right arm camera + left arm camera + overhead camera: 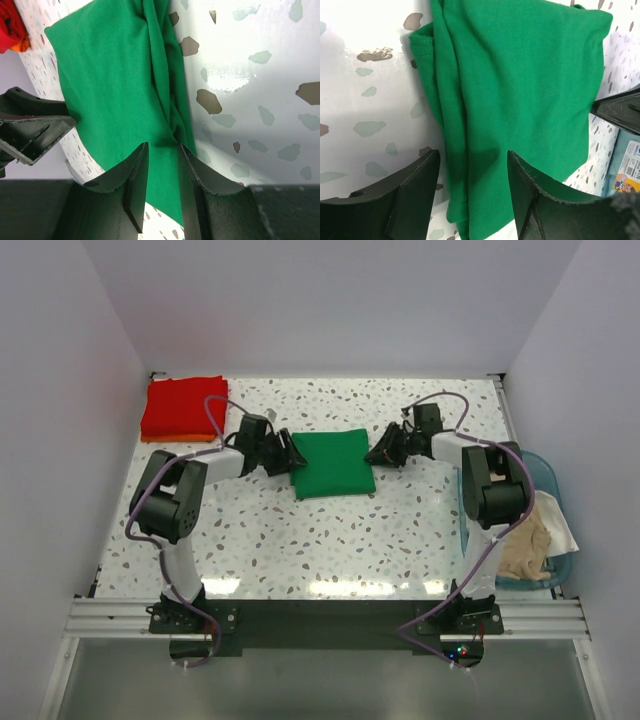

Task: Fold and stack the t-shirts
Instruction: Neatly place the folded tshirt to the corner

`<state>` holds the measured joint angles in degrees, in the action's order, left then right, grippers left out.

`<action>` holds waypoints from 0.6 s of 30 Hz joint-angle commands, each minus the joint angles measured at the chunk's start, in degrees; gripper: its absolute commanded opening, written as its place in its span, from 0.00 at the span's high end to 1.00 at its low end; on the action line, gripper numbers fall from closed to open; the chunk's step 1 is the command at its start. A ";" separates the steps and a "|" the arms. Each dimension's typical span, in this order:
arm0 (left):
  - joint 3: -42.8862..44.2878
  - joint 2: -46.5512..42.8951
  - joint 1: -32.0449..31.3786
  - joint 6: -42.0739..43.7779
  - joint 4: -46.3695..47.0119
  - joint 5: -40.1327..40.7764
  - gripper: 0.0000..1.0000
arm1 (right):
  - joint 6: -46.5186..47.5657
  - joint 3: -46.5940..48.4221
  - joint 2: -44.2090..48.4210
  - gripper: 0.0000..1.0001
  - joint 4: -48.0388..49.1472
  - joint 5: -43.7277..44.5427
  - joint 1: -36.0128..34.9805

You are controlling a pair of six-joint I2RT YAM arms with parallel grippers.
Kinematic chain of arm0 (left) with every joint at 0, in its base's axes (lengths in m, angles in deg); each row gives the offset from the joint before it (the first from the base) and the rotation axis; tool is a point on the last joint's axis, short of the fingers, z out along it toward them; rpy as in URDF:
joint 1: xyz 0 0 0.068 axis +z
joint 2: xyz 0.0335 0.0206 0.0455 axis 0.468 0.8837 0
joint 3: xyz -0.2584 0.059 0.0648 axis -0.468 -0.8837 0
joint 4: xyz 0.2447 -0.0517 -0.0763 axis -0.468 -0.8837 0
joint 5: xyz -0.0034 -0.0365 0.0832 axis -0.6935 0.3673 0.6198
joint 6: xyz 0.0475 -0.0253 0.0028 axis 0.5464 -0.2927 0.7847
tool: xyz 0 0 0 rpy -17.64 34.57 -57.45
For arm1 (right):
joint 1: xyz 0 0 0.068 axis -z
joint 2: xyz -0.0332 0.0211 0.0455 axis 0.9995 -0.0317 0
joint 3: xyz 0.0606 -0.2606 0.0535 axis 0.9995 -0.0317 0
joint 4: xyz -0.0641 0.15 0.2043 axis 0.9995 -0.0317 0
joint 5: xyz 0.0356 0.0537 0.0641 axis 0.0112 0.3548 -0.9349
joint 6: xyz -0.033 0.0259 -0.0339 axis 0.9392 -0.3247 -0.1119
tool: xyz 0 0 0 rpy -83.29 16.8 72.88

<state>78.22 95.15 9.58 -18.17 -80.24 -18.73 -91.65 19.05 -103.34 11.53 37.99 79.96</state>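
Left gripper (pixel 472 156) jaws straddled the green t-shirt's (pixel 333 462) left end, wide; I had the right gripper (pixel 164 147) at its opposite end, jaws narrow.

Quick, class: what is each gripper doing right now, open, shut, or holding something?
Left gripper: open, straddling the edge of the green t-shirt.
Right gripper: part open at the green t-shirt's other edge.

Both arms rise from their bases at the near edge of the worktop (pixel 300 540) and fold at raised elbows toward its middle. The left arm (pixel 170 502) bends inward, and the left gripper (pixel 287 454) points right with its fingers (pixel 415 192) spread wide. The right arm (pixel 492 485) mirrors it. The right gripper (pixel 383 451) points left, its fingers (pixel 136 175) drawn close, part open at the green t-shirt's edge.
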 commanded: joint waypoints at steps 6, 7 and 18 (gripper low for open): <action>3.80 5.86 -3.91 1.61 -8.63 7.91 0.49 | -0.74 -0.93 1.37 0.68 3.44 -1.44 0.32; 4.07 6.39 -4.43 1.35 -8.81 8.08 0.50 | -1.26 -1.28 1.90 0.68 3.61 -1.27 0.32; 19.08 8.23 -5.32 7.57 -23.02 22.56 1.00 | -3.29 -11.29 17.10 0.68 4.23 5.14 -4.86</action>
<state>91.64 101.82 4.20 -16.45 -92.87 -7.34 -94.29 10.07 -92.84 14.00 40.49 77.81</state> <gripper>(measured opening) 0.058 0.321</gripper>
